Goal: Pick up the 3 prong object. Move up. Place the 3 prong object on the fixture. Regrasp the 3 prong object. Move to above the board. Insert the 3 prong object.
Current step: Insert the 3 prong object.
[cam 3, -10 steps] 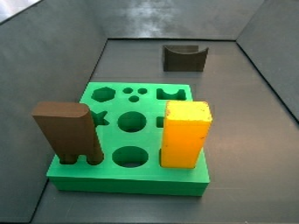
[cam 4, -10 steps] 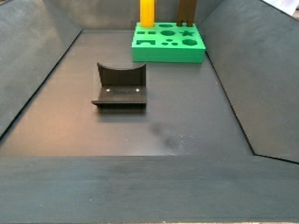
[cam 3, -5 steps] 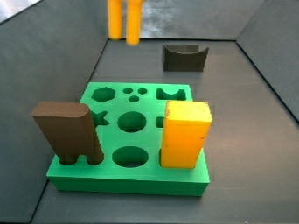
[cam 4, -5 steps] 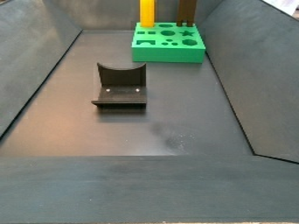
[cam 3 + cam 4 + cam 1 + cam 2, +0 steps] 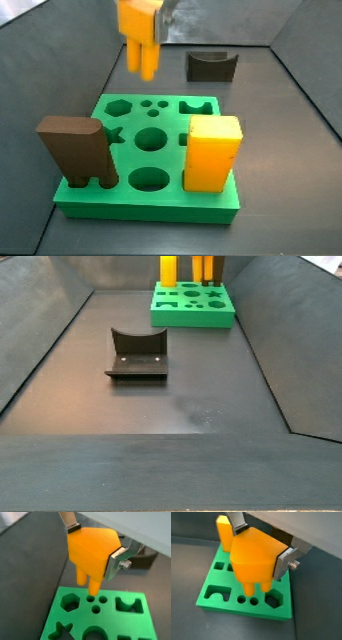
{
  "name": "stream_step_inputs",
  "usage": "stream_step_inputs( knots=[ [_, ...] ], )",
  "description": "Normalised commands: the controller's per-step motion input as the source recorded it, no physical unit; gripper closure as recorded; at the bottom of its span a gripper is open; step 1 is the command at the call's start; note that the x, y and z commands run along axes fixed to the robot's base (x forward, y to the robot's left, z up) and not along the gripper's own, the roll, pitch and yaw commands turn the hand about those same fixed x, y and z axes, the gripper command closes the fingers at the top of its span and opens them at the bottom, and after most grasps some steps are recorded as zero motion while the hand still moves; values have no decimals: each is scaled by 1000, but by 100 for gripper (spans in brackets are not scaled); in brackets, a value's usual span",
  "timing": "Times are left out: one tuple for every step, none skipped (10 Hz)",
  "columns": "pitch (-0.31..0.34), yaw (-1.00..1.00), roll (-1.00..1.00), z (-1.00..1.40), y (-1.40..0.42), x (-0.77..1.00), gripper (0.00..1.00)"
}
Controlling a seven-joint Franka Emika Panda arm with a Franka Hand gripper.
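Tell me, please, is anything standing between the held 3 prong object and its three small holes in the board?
Nothing visible does. The end effector holds the 3 prong object above the board, prongs down over the three small holes, with open air between.

Under the gripper (image 5: 93, 543), raised near the far end of the enclosure: a flat, matte, dark grey floor (image 5: 174, 406), marked with a faint pale scuff (image 5: 201, 414) well away from the gripper toward the near edge. To either side of the gripper, dark grey walls (image 5: 40, 336) (image 5: 291, 326) sloping outward from floor to rim; behind it, a back wall (image 5: 214, 22) catching a soft, mottled sheen of light. Farthest from the gripper, a broad grey front ledge (image 5: 160, 471), evenly and dimly lit.
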Motion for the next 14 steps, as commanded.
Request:
stream_step_inputs(
  knots=[
    [-34,-857,-166,-351,0,166,100],
    [-47,-831,-190,-323,0,194,100],
    [-127,-746,-289,-211,0,243,100],
    [-137,-543,-396,-237,109,380,100],
    [-136,-286,-186,-514,229,283,100],
    [-129,-129,-19,-497,86,91,100],
    [0,0,49,-163,0,51,100],
    [-26,-206,0,-217,0,-49,100],
    [-33,-446,0,-66,0,-106,100],
    [-26,-466,0,0,11,-174,100],
    [-37,-491,-16,-20,14,-240,100],
    [-90,-340,-64,-117,0,-243,100],
    [-100,-97,0,-211,0,-149,100],
    [-54,0,41,-200,0,0,100]
  ],
)
